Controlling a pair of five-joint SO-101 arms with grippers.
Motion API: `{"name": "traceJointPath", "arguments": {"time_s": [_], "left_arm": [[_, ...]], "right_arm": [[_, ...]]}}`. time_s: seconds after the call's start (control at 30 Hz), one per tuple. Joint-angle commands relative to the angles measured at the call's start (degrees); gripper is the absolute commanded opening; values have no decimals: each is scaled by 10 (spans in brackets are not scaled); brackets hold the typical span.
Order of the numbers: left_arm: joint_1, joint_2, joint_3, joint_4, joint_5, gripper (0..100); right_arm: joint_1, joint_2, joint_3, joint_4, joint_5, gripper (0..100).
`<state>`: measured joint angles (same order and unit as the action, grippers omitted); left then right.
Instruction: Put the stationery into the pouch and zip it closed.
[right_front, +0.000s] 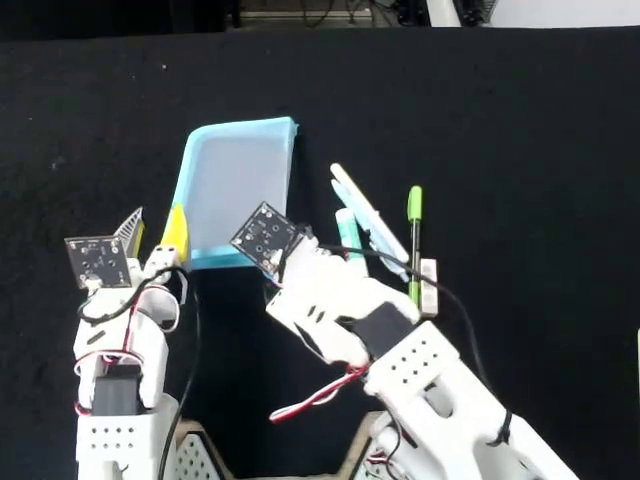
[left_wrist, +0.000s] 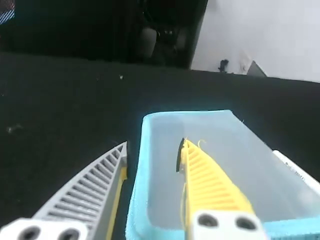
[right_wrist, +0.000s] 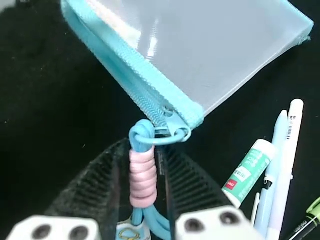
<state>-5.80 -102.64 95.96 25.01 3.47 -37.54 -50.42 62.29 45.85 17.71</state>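
1. The right claw (right_wrist: 143, 150) is pinching the pull cord (right_wrist: 143, 175) of the pouch (right_wrist: 210, 45), which is held up off the desk (right_front: 500, 120) at its zip end, apparently zipped.
2. The left claw (left_wrist: 154, 144) is gaping across the pouch's edge, gripping nothing.
3. The stationery (right_wrist: 250, 170) is lying beside the pouch.
4. Ideally the left claw is pinning the pouch while the right is pulling straight along the zip.

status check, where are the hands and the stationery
Left hand open, astride pouch edge. Right hand shut on zip pull. Pens and glue on table beside pouch, not in. Nothing blocking.
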Motion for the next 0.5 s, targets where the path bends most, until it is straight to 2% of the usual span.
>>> {"name": "traceJointPath", "arguments": {"time_s": [0.0,0.07,0.2,0.47], "left_arm": [[37,19,16,2,-7,177],[62,33,16,4,-11,177],[91,69,18,4,-66,176],[93,91,18,4,-73,173]], "right_arm": [[-8,-39,-7,-15,0,11],[-8,-64,-7,-15,2,11],[-7,-128,-5,-13,3,11],[-7,-224,-5,-16,1,11]]}}
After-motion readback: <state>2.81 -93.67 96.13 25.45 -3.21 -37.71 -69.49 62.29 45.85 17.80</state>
